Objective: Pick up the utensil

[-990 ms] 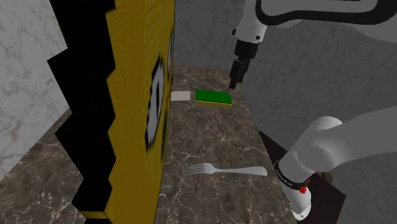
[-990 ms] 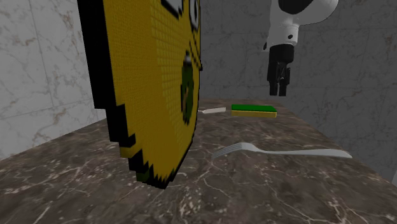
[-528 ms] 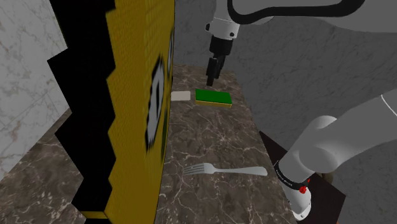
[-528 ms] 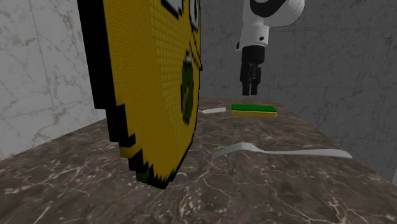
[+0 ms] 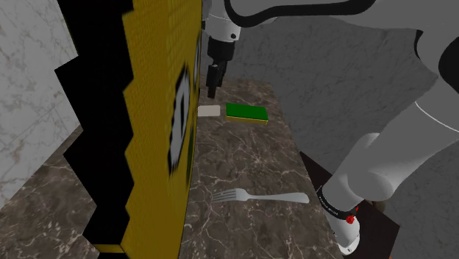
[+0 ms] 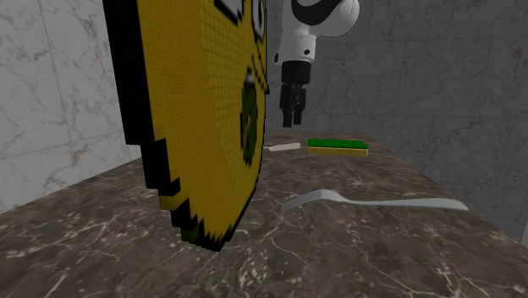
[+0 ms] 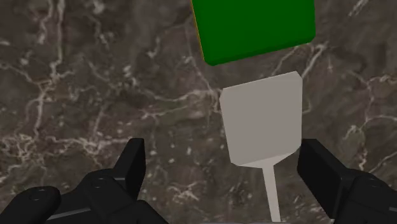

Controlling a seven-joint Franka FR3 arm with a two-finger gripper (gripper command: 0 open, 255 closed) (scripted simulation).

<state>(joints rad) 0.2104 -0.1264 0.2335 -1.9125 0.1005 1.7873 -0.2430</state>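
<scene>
Spread wide, the gripper [image 5: 212, 92] hovers upper-middle in the shoulder view over the pale spatula [image 7: 262, 118] (green sponge [image 7: 254, 25] just beside it); the flat, low-lying blade could skid from closing fingers.

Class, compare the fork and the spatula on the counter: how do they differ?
The fork ends in tines; the spatula ends in a broad flat blade. The fork lies alone near the stand; the spatula lies beside the sponge, below the open end effector. Both are pale and lie flat.
</scene>
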